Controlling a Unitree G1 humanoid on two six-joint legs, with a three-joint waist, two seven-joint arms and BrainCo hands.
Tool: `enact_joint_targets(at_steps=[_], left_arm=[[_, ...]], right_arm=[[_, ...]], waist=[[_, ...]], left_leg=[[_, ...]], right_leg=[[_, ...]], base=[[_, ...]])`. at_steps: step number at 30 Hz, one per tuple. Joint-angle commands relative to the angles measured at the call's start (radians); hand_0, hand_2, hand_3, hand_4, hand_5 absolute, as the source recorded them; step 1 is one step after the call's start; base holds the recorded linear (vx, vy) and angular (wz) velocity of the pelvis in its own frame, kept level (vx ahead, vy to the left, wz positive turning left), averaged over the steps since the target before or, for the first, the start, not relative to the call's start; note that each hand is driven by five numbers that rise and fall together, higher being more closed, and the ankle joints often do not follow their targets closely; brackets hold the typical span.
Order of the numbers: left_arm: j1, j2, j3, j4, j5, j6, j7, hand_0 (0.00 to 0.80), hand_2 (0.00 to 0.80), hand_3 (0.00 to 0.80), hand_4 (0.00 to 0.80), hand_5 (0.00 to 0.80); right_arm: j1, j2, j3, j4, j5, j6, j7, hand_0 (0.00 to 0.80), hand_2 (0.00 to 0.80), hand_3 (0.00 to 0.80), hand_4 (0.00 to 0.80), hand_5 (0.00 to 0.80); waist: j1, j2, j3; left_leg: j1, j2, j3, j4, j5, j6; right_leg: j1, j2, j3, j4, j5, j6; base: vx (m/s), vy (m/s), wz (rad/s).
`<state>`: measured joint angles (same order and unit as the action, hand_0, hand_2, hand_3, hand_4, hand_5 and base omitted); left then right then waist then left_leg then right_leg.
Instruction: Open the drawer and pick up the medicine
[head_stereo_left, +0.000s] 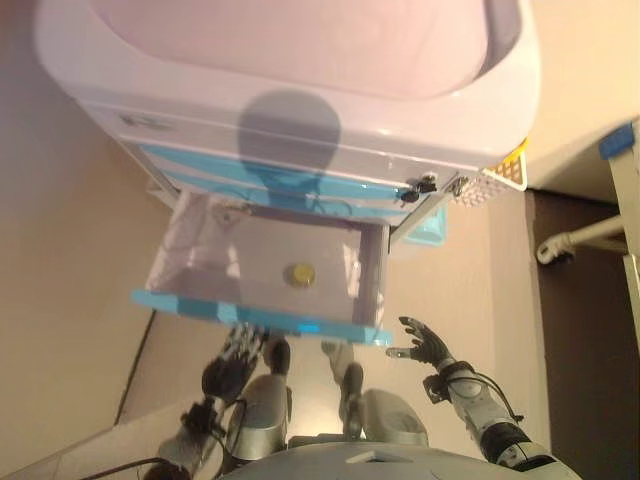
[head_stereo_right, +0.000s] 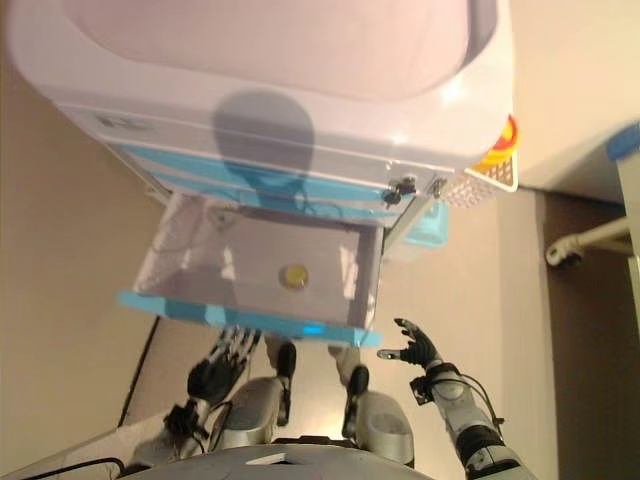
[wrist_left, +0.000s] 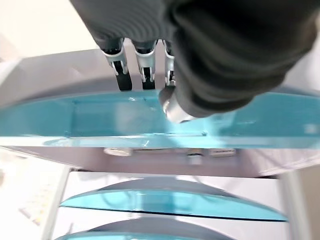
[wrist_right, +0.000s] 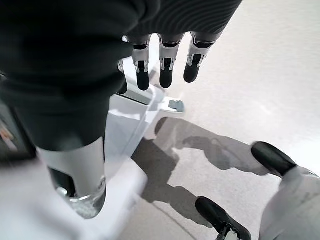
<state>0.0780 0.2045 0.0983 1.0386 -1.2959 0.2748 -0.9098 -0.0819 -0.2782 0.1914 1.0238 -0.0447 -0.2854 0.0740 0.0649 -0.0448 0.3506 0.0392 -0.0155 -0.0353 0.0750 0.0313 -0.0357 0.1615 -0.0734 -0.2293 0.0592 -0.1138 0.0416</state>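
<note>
The drawer (head_stereo_left: 200, 302) with a blue front stands pulled out of the white cabinet (head_stereo_left: 300, 110). On its pale floor lies a small round yellowish medicine container (head_stereo_left: 300, 274), near the middle. My left hand (head_stereo_left: 236, 362) is below the drawer's front, its fingers (wrist_left: 122, 70) straight and resting against the blue front panel (wrist_left: 100, 117). My right hand (head_stereo_left: 426, 346) hovers open in the air to the right of the drawer's front corner, touching nothing; its fingers (wrist_right: 165, 67) are spread over the floor.
More blue-fronted drawers (head_stereo_left: 300, 185) sit shut above the open one. A white side basket (head_stereo_left: 495, 180) with a yellow item hangs at the cabinet's right, a blue bin (head_stereo_left: 432, 228) below it. A white tubular frame (head_stereo_left: 580, 240) stands over dark flooring at right.
</note>
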Motion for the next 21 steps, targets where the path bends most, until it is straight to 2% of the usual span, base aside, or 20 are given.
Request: enact_joint_targets(at_steps=[1,2,3,5,8,14,16,17,18,19,21], left_arm=[[0.09,-0.012,0.128,0.007,-0.02,0.094,0.034,0.8,0.8,0.8,0.8,0.8],[0.091,-0.01,0.133,0.016,-0.015,0.099,0.058,0.8,0.8,0.8,0.8,0.8],[0.101,-0.002,0.166,0.084,0.048,0.109,0.071,0.8,0.8,0.8,0.8,0.8],[0.109,0.011,0.194,0.175,0.141,0.095,0.04,0.8,0.8,0.8,0.8,0.8],[0.108,0.017,0.197,0.216,0.174,0.058,0.022,0.8,0.8,0.8,0.8,0.8],[0.068,0.022,0.133,0.204,0.245,-0.029,-0.04,0.8,0.8,0.8,0.8,0.8],[0.05,0.027,0.096,0.192,0.274,-0.121,-0.028,0.8,0.8,0.8,0.8,0.8],[0.04,0.029,0.076,0.183,0.282,-0.16,-0.006,0.775,0.775,0.775,0.775,0.775],[0.03,0.03,0.062,0.178,0.294,-0.201,0.032,0.43,0.43,0.43,0.43,0.43],[0.017,0.032,0.048,0.17,0.309,-0.246,0.069,0.0,0.0,0.0,0.0,0.0],[-0.003,0.035,0.028,0.153,0.364,-0.327,0.131,0.0,0.0,0.0,0.0,0.0]], right_arm=[[0.034,-0.064,-0.027,0.053,-0.011,-0.055,-0.005,0.0,0.0,0.0,0.0,0.0],[0.03,-0.064,-0.03,0.06,-0.01,-0.057,-0.004,0.0,0.0,0.0,0.0,0.0],[0.023,-0.066,-0.044,0.086,-0.001,-0.067,-0.002,0.0,0.0,0.0,0.0,0.0],[0.012,-0.068,-0.07,0.124,-0.001,-0.075,0.005,0.0,0.0,0.0,0.0,0.0],[0.011,-0.07,-0.088,0.16,-0.019,-0.081,0.008,0.0,0.0,0.0,0.0,0.0],[0.038,-0.055,-0.119,0.209,-0.021,-0.103,-0.035,0.0,0.0,0.0,0.0,0.0],[0.057,-0.05,-0.125,0.209,-0.026,-0.117,-0.047,0.0,0.0,0.0,0.0,0.0],[0.067,-0.049,-0.126,0.207,-0.029,-0.121,-0.049,0.0,0.0,0.0,0.0,0.0],[0.074,-0.047,-0.126,0.205,-0.031,-0.124,-0.051,0.0,0.0,0.0,0.0,0.0],[0.081,-0.045,-0.125,0.202,-0.032,-0.129,-0.055,0.0,0.0,0.0,0.0,0.0],[0.089,-0.041,-0.12,0.196,-0.035,-0.133,-0.056,0.0,0.0,0.0,0.0,0.0]], waist=[[0.066,-0.003,-0.105],[0.067,-0.003,-0.105],[0.076,0.001,-0.11],[0.086,0.009,-0.12],[0.091,0.017,-0.129],[0.094,0.04,-0.154],[0.085,0.044,-0.165],[0.079,0.045,-0.172],[0.073,0.045,-0.177],[0.066,0.045,-0.183],[0.049,0.043,-0.195]], left_leg=[[-0.076,-0.037,0.027,0.122,-0.103,0.002],[-0.076,-0.038,0.024,0.12,-0.101,0.002],[-0.074,-0.042,0.014,0.112,-0.099,0.001],[-0.071,-0.049,0.0,0.101,-0.096,0.001],[-0.066,-0.056,-0.011,0.093,-0.095,0.001],[-0.04,-0.073,-0.046,0.036,-0.086,0.007],[-0.035,-0.076,-0.049,0.023,-0.085,0.011],[-0.032,-0.076,-0.048,0.018,-0.086,0.013],[-0.028,-0.077,-0.047,0.014,-0.087,0.015],[-0.022,-0.078,-0.044,0.006,-0.088,0.018],[-0.01,-0.077,-0.033,-0.01,-0.091,0.023]], right_leg=[[-0.052,0.039,-0.012,0.003,0.044,-0.029],[-0.051,0.039,-0.015,0.002,0.043,-0.029],[-0.051,0.038,-0.022,0.0,0.04,-0.029],[-0.046,0.036,-0.036,-0.006,0.036,-0.031],[-0.041,0.033,-0.049,-0.01,0.034,-0.033],[-0.038,0.018,-0.094,-0.011,0.033,-0.026],[-0.041,0.017,-0.1,-0.013,0.034,-0.026],[-0.041,0.017,-0.098,-0.015,0.035,-0.026],[-0.041,0.017,-0.096,-0.019,0.036,-0.026],[-0.04,0.018,-0.092,-0.023,0.038,-0.024],[-0.041,0.021,-0.076,-0.029,0.043,-0.02]], base=[[-0.043,-0.029,0.22],[-0.04,-0.008,0.2],[-0.026,0.012,0.23],[-0.018,0.035,0.33],[-0.012,0.052,0.18],[-0.006,0.082,0.25],[0.003,0.054,0.3],[0.014,0.042,0.19],[0.021,0.043,0.09],[0.017,0.038,0.01],[0.015,0.032,-0.04]])
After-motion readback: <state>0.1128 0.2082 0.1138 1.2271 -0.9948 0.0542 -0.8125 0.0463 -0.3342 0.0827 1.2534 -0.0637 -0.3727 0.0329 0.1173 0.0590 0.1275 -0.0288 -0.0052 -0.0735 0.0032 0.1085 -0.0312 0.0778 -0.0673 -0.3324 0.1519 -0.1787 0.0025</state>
